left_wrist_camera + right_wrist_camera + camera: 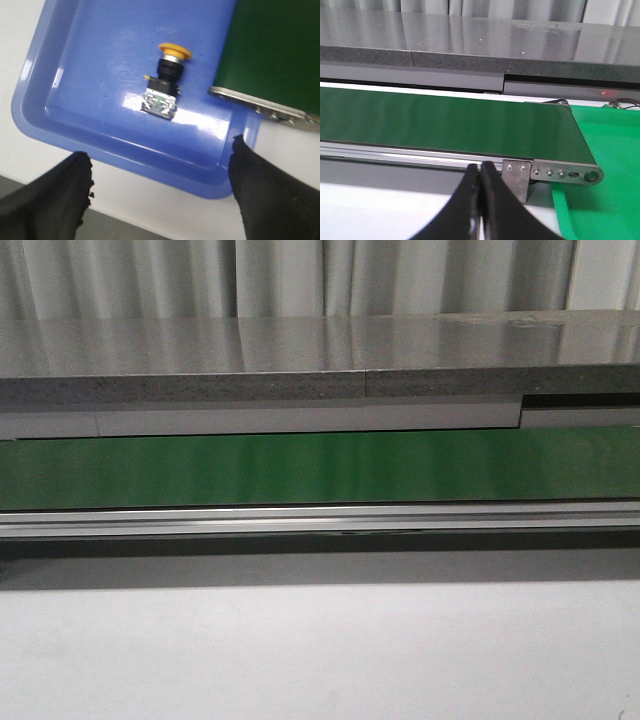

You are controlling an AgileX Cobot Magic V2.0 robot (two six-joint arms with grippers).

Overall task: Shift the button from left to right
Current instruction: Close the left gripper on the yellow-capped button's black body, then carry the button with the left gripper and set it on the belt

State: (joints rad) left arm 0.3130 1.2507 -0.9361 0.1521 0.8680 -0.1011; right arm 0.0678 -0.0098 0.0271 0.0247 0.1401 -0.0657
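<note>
The button, with a yellow-orange mushroom cap on a black body, lies on its side in a blue tray in the left wrist view. My left gripper is open and empty above the tray's near rim, apart from the button. My right gripper is shut on nothing, in front of the green conveyor belt near its right end. Neither gripper nor the button shows in the front view.
The green belt runs across the front view with a metal rail before it and a grey counter behind. A green tray lies beyond the belt's right end. The belt's left end overhangs the blue tray.
</note>
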